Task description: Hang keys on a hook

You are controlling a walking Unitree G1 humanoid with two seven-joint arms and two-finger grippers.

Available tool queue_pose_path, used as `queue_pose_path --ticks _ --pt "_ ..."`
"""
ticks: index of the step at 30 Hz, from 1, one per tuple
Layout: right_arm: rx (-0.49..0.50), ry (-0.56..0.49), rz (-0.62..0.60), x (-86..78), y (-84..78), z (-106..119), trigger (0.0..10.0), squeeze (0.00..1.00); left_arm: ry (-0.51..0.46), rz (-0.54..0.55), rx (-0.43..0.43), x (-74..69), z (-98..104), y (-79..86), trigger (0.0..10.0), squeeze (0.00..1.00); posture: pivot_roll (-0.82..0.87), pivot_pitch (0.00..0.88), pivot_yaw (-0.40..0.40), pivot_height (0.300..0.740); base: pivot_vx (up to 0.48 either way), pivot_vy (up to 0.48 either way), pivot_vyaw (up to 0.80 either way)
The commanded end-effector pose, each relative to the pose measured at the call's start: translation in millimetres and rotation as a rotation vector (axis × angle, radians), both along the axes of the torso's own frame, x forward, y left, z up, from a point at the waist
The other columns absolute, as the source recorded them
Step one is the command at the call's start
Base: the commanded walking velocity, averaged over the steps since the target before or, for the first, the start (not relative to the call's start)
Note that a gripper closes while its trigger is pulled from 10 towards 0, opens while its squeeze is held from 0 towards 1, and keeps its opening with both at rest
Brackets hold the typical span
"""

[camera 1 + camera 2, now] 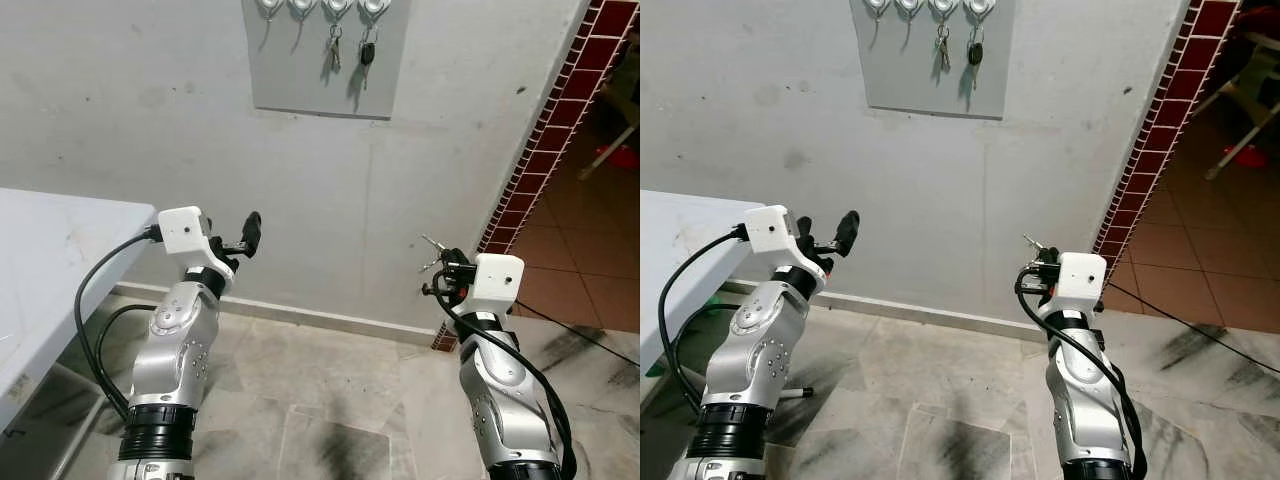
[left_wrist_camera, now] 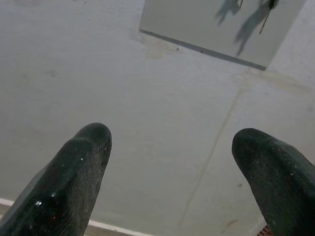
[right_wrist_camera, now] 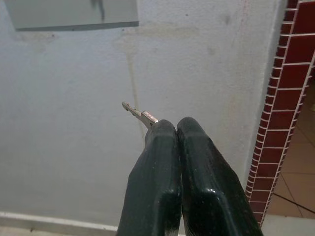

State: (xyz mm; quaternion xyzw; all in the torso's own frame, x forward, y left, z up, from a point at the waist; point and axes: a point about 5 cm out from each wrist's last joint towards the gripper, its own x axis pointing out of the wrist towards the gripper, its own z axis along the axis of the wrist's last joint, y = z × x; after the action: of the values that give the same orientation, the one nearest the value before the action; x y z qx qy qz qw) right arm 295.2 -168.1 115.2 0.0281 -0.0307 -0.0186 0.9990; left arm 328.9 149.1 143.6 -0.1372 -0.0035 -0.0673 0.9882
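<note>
The keys (image 1: 432, 252) were held low before the wall, clamped between the closed fingers of the right gripper (image 3: 173, 129), well below the grey hook board (image 1: 325, 75). The left gripper (image 2: 170, 157) was raised with its fingers apart, holding nothing. The carrying step was judged under way; a lift toward a free hook (image 1: 270, 8), beside two already bearing keys, was called for. No writing could be read.

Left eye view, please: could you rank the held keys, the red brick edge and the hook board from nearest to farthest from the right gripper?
1. Keys, pinched in the right gripper.
2. Red brick edge, just to its right.
3. Hook board, high on the wall, up to its left.
</note>
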Motion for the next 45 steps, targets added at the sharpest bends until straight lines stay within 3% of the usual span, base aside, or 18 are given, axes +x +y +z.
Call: queue_pose_path --ticks 1,13,25,45 --pt "-0.001 -0.030 -0.007 -1.0 -0.4 5.7 10.0 0.00 -0.003 -0.017 0.018 3.4 3.8 -0.1 10.0 0.00 0.00 0.047 0.061 0.732 0.000 0.000 0.00" --pt "-0.044 -0.052 0.020 -0.1 1.4 9.4 10.0 0.00 0.002 -0.090 0.053 10.6 3.9 -7.5 10.0 0.00 -0.06 0.046 0.104 0.732 0.000 0.000 0.00" --pt "-0.039 -0.049 0.025 2.9 3.6 10.1 10.0 0.00 0.001 -0.061 0.013 12.0 3.0 -8.1 10.0 0.00 -0.04 0.029 0.061 0.732 0.000 0.000 0.00" --pt "-0.030 -0.035 0.045 1.9 7.2 8.9 10.0 0.00 0.016 -0.016 -0.015 6.7 -4.8 -2.0 10.0 0.00 -0.03 0.000 0.023 0.732 0.000 0.460 0.00"
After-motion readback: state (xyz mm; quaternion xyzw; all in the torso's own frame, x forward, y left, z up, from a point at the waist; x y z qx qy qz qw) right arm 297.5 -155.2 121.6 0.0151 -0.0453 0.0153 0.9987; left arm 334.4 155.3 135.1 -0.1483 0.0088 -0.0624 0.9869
